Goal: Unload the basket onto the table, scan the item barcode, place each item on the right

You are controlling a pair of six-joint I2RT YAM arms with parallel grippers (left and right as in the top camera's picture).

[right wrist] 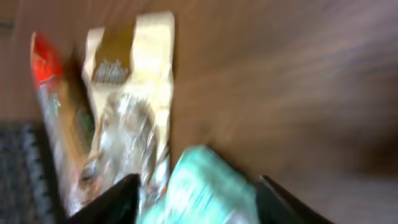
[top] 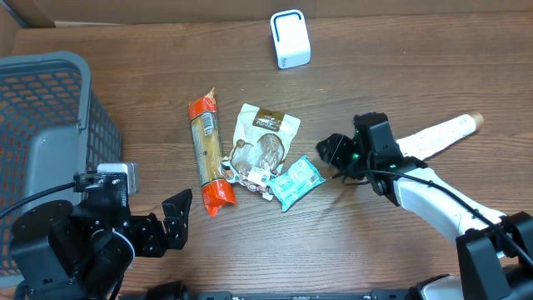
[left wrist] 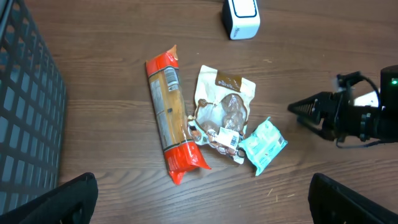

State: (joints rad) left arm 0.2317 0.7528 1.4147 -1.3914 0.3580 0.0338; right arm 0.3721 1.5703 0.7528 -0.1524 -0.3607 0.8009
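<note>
We tag the teal packet (top: 297, 182) mid-frame, just lower left of the right gripper (top: 326, 148), whose jaws are spread and empty. The packet's long axis runs lower left to upper right. The left gripper (top: 176, 218), wide open, sits much farther off, so the right arm is nearer.

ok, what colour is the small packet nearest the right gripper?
The packet is light teal; the left wrist view shows it best.

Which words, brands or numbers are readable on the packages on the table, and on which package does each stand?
Nothing is fully legible.
Brown label on the beige pouch: lettering only partly legible.
Print on the orange package: too small.
Print on the teal packet: blurred.
</note>
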